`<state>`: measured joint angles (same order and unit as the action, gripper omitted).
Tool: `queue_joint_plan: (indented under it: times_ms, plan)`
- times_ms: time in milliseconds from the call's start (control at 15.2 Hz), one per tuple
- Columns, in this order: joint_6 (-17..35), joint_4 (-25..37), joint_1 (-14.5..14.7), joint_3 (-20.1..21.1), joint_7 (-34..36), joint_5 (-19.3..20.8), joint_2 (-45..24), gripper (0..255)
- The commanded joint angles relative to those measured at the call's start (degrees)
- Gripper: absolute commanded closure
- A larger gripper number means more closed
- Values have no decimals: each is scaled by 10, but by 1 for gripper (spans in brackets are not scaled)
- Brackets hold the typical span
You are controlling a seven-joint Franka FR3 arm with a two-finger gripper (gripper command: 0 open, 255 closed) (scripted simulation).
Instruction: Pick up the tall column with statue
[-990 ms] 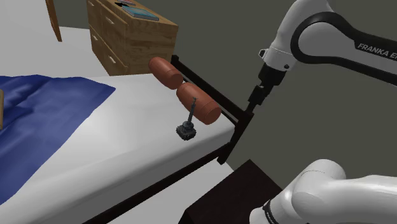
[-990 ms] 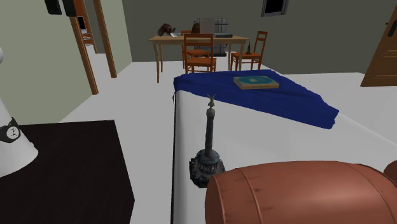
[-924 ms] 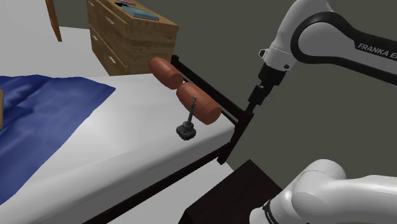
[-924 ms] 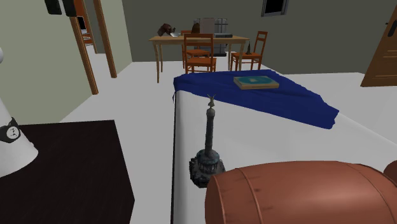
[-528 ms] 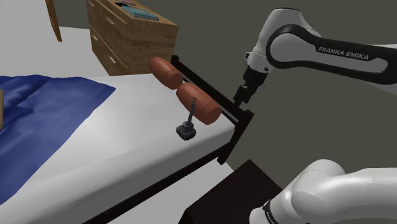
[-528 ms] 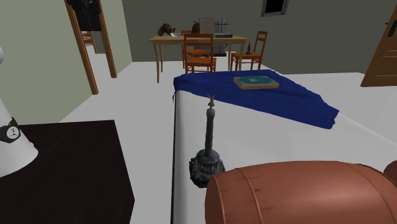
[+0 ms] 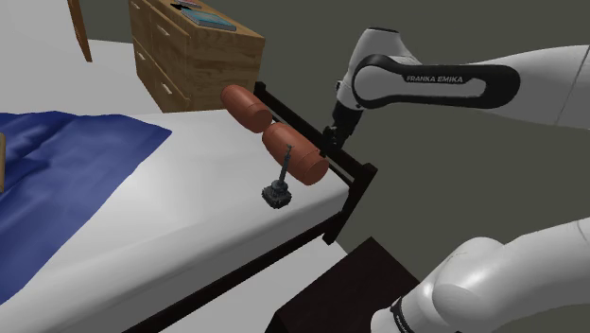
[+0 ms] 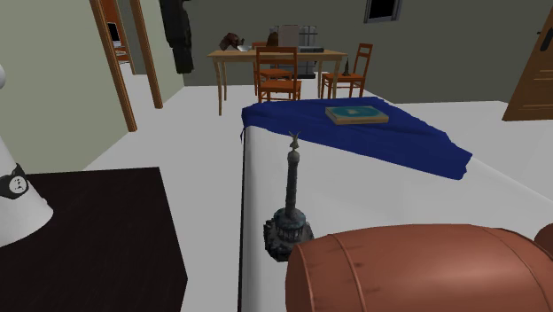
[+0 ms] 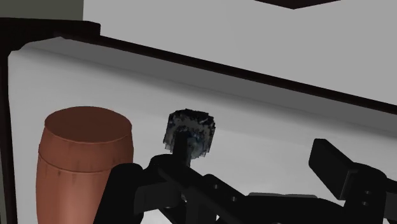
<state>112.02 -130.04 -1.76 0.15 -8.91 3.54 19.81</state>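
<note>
Here, the tall column with statue (image 7: pixel 279 188) stands upright on the bare white sheet of the bed (image 7: pixel 180 213), near the headboard end and just in front of the nearer brown bolster (image 7: pixel 295 152). A second bolster (image 7: pixel 247 107) lies further along the dark headboard (image 7: pixel 355 176). In the second exterior view the column (image 8: pixel 290 202) rises from a dark, rough round base to a small winged figure at its top, with the near bolster (image 8: pixel 416 266) close beside the base.

The white arm (image 7: pixel 454 79) reaches over the headboard, and the jaws hang above its rail, behind the near bolster and apart from the column. In the wrist view the two black fingers (image 9: pixel 127 188) stand wide apart, released, clasping nothing; the column's base (image 9: pixel 189 132) shows beyond them on the sheet, beside the bolster's end (image 9: pixel 83 159).

A blue blanket (image 7: pixel 66 170) covers the far part of the bed, and a teal book (image 8: pixel 356 114) lies flat on it. A wooden dresser (image 7: pixel 194 57) stands beyond the bed, its drawers pushed in and some flat blue things lying on its top. A dark nightstand (image 8: pixel 89 235) sits beside the bed. Farther back, a wooden table (image 8: pixel 276 55) with chairs around it carries a few small things that I cannot make out.
</note>
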Motion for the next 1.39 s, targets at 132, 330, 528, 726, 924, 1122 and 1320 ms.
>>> queue_joint_plan:
  times_ms: [132,330,528,726,924,1122,1320]
  plan:
    - [55,45,-4,0,4,11,-88,0]
    - [85,86,-6,-1,8,20,-150,0]
    - [108,134,-8,-2,12,28,-213,0]
    - [124,189,-9,-4,16,36,-276,0]
    - [134,252,-9,-6,18,43,-340,0]
    - [149,255,-9,-7,21,45,-357,0]
    - [169,245,-9,-8,23,47,-366,0]
